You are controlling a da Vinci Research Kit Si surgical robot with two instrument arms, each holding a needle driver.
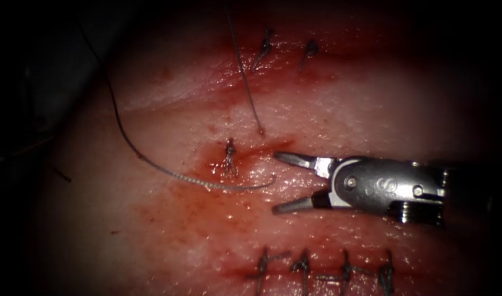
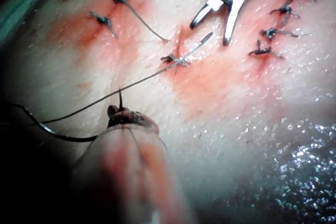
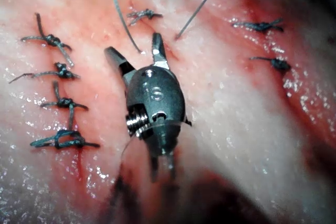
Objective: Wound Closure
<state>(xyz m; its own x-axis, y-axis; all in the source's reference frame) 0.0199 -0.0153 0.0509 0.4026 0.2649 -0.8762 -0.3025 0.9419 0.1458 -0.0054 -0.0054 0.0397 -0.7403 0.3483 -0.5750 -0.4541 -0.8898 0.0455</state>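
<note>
My right tool (image 1: 277, 182) hovers just right of a fresh knot (image 1: 229, 156) on the tissue (image 1: 371, 98), jaws open and holding nothing. The same tool (image 3: 131, 44) stands spread over the red-stained cut, and it appears again (image 2: 210, 32) past the knot (image 2: 170, 59). A long thread (image 1: 169, 172) runs from the dark upper left and ends between the open jaws. A second strand (image 1: 245, 82) comes down from above and enters the tissue just above the knot. My left tool (image 2: 126, 121) sits away from the wound, its tip apparently shut on a curved needle (image 2: 52, 132).
Two finished stitches (image 1: 264, 46) lie at the far end of the tissue. A row of several stitches (image 1: 303, 266) runs along the near edge. Red fluid (image 1: 218, 170) wets the surface around the knot.
</note>
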